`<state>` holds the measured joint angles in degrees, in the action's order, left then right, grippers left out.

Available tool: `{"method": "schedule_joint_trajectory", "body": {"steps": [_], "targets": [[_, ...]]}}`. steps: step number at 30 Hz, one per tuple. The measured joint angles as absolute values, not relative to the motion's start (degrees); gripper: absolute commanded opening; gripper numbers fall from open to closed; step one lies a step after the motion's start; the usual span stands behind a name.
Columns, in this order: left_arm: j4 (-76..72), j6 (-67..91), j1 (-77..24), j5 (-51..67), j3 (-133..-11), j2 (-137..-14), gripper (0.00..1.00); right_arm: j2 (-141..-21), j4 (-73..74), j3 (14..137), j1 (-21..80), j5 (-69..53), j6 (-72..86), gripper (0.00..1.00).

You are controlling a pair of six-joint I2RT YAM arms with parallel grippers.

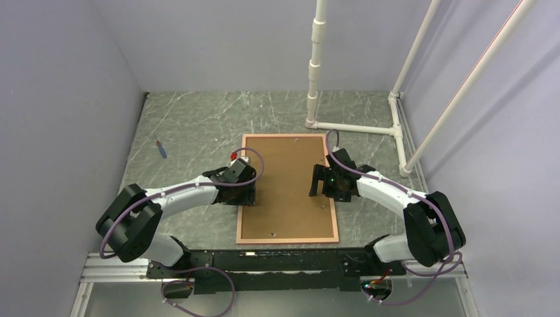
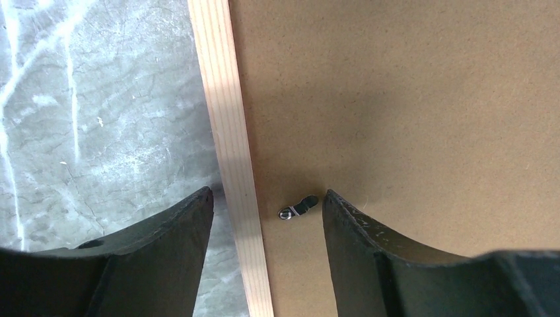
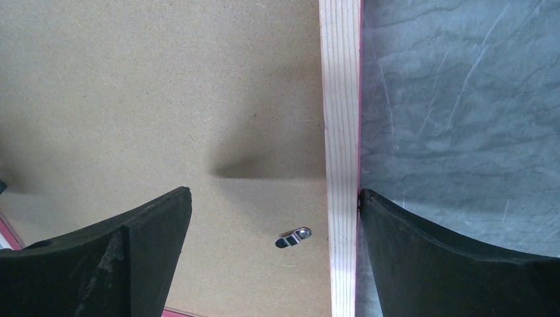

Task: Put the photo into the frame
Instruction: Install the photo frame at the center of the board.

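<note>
The frame [image 1: 288, 240] lies face down in the middle of the table, its pale wooden back edges showing. A plain brown backing board [image 1: 287, 185] fills it. The photo is hidden. My left gripper [image 1: 241, 196] is open and empty, straddling the frame's left edge [image 2: 231, 152], with a small metal turn clip [image 2: 297, 208] between its fingers. My right gripper [image 1: 321, 185] is open and empty, straddling the right edge [image 3: 341, 132]. One of its fingers [image 3: 422, 251] sits against the frame's pink outer side, and a turn clip [image 3: 293, 237] lies between the fingers.
A small blue pen-like object [image 1: 160, 149] lies on the marbled table at the left. A white pipe stand [image 1: 315, 66] rises at the back right, with its base pipes [image 1: 356, 127] on the table. Grey walls close in on both sides.
</note>
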<state>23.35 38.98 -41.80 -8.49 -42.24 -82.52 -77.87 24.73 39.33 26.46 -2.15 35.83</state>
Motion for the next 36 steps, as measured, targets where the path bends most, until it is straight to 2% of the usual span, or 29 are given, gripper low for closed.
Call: {"method": "schedule_joint_trajectory", "body": {"steps": [16,21,24,31,36], "targets": [[24.1,38.0,-44.4,-12.8,-42.4,-81.6,0.47,-77.9,24.7,39.3,26.5,-2.2,35.8,0.99],[24.9,37.8,-44.4,-13.5,-42.3,-81.4,0.35,-77.9,24.7,39.3,26.5,-2.4,35.8,0.99],[25.1,37.9,-44.3,-14.2,-42.4,-81.5,0.22,-77.9,24.7,39.3,26.5,-2.6,35.8,0.99],[25.1,38.2,-44.3,-14.4,-42.5,-81.5,0.01,-77.9,24.7,39.3,26.5,-2.6,35.7,0.99],[24.6,38.3,-44.3,-14.2,-42.0,-81.0,0.0,-77.7,24.9,39.3,26.5,-2.6,35.6,0.99]]}}
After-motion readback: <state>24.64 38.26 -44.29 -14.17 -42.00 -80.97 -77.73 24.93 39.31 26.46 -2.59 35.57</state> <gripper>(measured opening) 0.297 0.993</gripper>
